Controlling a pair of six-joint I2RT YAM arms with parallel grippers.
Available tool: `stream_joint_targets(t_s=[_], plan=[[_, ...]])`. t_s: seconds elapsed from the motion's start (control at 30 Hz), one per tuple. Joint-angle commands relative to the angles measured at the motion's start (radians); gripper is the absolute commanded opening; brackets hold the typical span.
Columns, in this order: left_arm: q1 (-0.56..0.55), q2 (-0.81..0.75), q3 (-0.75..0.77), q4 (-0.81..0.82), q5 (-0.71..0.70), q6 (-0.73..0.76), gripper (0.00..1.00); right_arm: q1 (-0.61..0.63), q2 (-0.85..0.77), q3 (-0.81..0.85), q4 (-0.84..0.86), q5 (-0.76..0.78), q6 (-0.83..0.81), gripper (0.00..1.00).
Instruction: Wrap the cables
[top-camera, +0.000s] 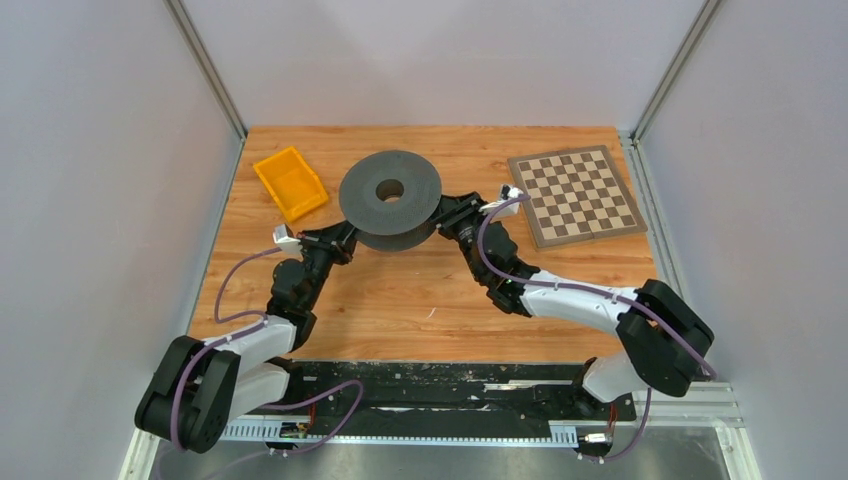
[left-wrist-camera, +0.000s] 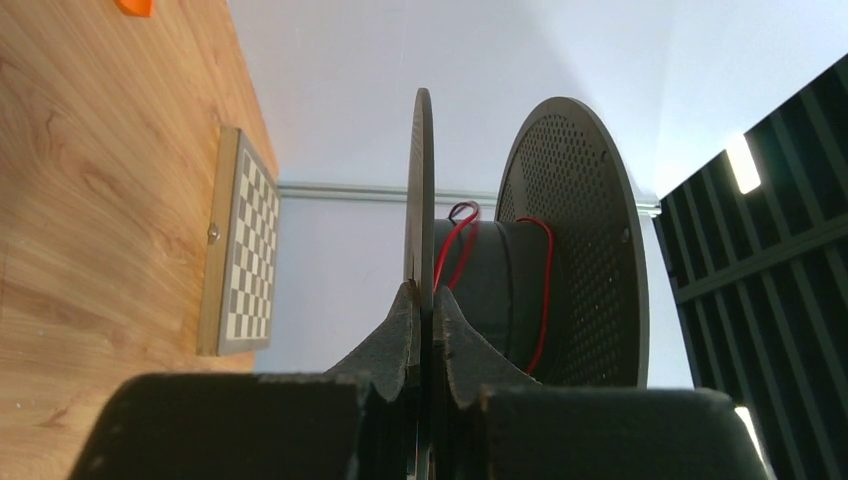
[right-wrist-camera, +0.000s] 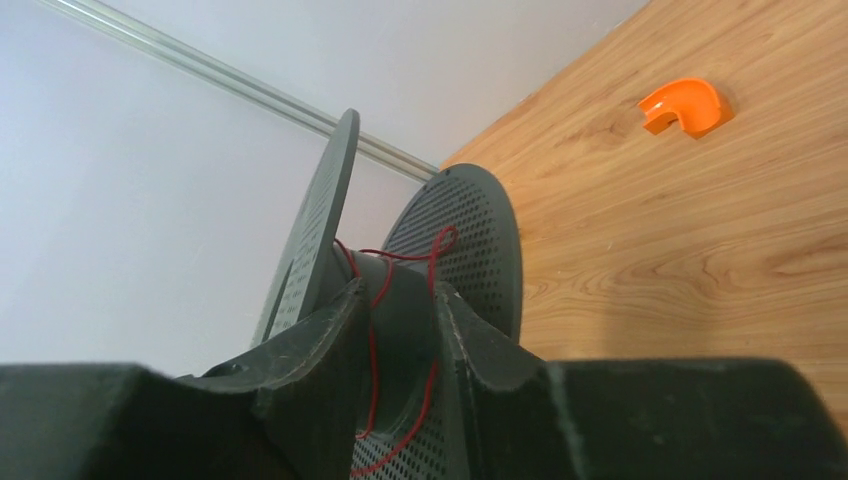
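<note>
Dark grey all over the spool (top-camera: 390, 200), flanges speckled with a fine grid of punched holes. Bright red for the thin wire (left-wrist-camera: 455, 245) on the hub. Warm orange-brown wood grain across the worktop (top-camera: 420, 300). Bright yellow on the bin (top-camera: 290, 183). Dark brown and cream squares on the checkerboard (top-camera: 575, 195), tan border. Matt black fingers (left-wrist-camera: 395, 345); white-and-black arms (top-camera: 575, 300) with purple leads (top-camera: 480, 240).
</note>
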Motion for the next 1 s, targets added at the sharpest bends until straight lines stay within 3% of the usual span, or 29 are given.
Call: stream_joint_targets(t_s=[0.0,0.17,0.57,0.73,0.87,0.97], plan=[[-0.01,-0.075,0.015,0.078,0.015,0.006,0.0,0.007,-0.04,0.012,-0.105,0.005,0.003,0.36],[-0.01,-0.092,0.019,0.056,-0.013,0.022,0.0,0.006,-0.084,-0.017,-0.123,0.023,-0.015,0.4],[-0.01,-0.087,0.018,0.047,-0.017,0.04,0.0,-0.003,-0.183,-0.081,-0.133,0.062,-0.096,0.37],[-0.008,-0.093,0.018,0.042,-0.014,0.058,0.0,-0.018,-0.253,-0.094,-0.122,0.06,-0.23,0.38],[-0.008,-0.112,0.02,0.003,-0.006,0.105,0.0,-0.062,-0.312,-0.099,-0.121,-0.056,-0.4,0.4],[-0.007,-0.118,0.031,-0.031,0.005,0.149,0.0,-0.137,-0.354,-0.097,-0.143,-0.227,-0.467,0.43]])
